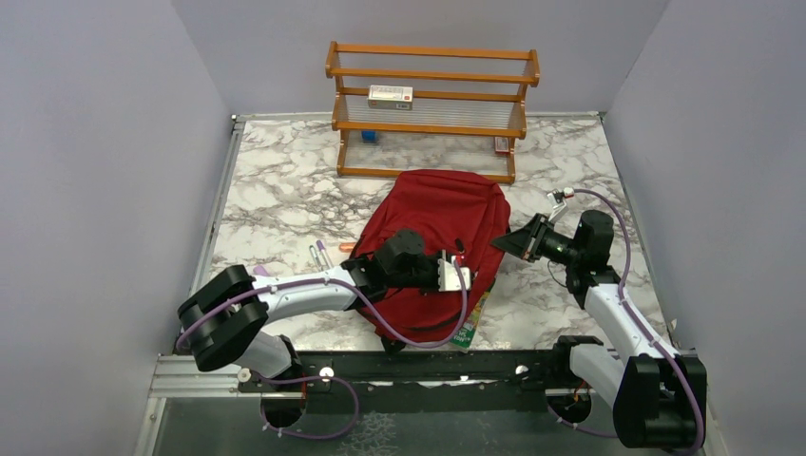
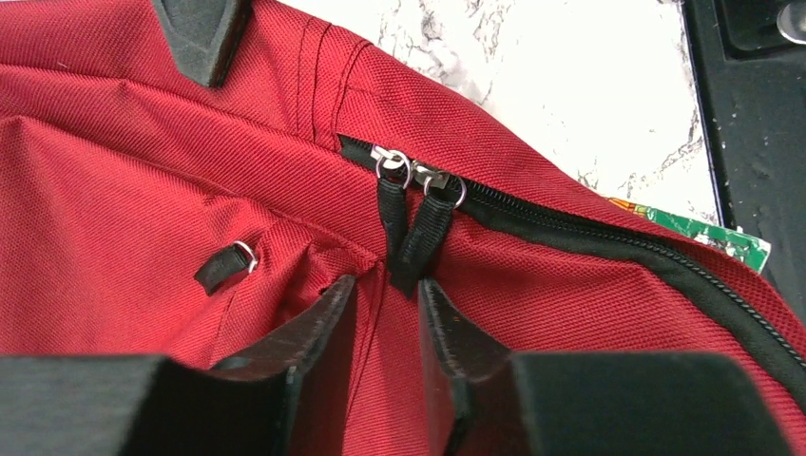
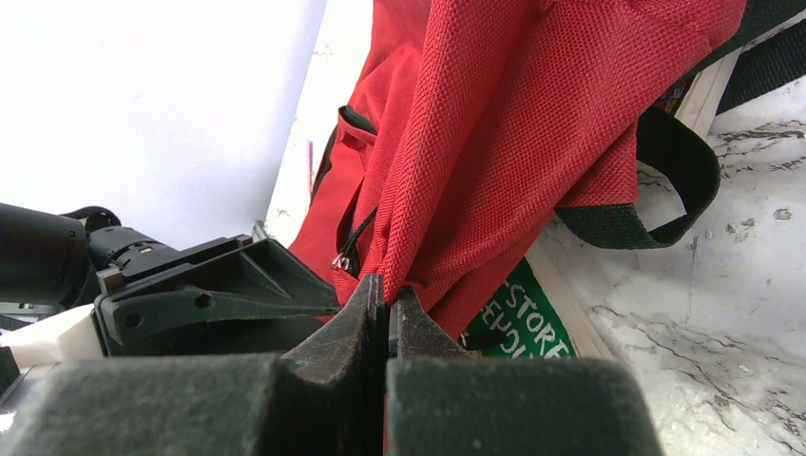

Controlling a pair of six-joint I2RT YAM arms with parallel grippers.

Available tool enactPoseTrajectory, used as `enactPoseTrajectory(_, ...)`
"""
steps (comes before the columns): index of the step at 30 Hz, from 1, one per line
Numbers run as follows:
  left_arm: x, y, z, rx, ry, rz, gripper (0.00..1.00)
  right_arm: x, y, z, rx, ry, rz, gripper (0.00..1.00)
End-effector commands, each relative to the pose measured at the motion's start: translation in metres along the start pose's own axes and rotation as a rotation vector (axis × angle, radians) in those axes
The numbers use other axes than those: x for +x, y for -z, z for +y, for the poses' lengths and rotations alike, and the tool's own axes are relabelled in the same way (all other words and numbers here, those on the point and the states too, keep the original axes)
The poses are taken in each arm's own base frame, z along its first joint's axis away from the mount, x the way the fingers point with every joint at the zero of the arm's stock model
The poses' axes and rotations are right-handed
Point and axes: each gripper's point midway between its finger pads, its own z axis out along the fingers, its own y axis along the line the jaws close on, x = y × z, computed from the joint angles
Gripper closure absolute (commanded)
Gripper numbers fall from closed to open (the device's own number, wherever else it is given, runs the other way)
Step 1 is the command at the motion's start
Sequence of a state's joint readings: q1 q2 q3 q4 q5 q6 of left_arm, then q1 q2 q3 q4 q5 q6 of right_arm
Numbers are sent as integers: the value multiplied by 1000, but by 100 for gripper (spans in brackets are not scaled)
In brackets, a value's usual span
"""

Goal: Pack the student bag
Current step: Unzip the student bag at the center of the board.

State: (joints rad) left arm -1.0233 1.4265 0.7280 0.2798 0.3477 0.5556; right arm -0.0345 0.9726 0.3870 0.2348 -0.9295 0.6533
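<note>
There: zipper pulls dead ahead of the parted left end effector; right end effector pinches the student bag.

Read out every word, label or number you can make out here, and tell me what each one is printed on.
"STORE": white letters on the green book sticking out from under the student bag.
A second line below "STORE" is partly hidden and cannot be read.
The label on the box on the wooden shelf is too small to read.
No lettering shows on the student bag itself.
</note>
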Motion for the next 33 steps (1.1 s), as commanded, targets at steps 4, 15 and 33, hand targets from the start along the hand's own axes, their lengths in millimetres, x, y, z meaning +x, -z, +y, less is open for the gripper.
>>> enactPoseTrajectory(4,-16,-2,11,-26,-11,-37,89,-3,2,4,-25,45,-16,100)
enactPoseTrajectory(15,-20,17,-3,13,37,-25,100,-6,1,-3,16,34,-32,100)
enactPoseTrajectory(33,-16,52,-32,110,47,18,100,-21,-1,-32,183,-29,-92,100)
